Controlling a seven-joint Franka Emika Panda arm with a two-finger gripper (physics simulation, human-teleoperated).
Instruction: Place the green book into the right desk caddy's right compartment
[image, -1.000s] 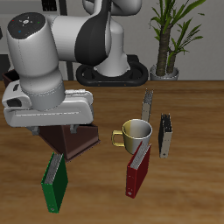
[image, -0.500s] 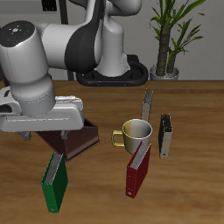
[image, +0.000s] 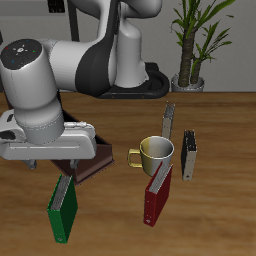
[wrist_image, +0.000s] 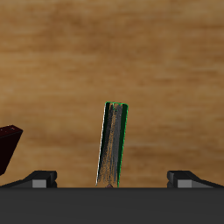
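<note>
Approach stage: the gripper (wrist_image: 112, 178), fingers spread wide and empty, hangs above the green book (image: 63, 209), which stands on edge near the table's front edge, just in front of the right desk caddy (image: 88, 163). Judged from the wrist view, the fingers straddle the book's thin width, so descending should permit a pinch across its covers.

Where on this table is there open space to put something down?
Bare wood lies between the green book and red book, and beyond the grey books toward the table's edge. It is crowded around the mug and caddy.
</note>
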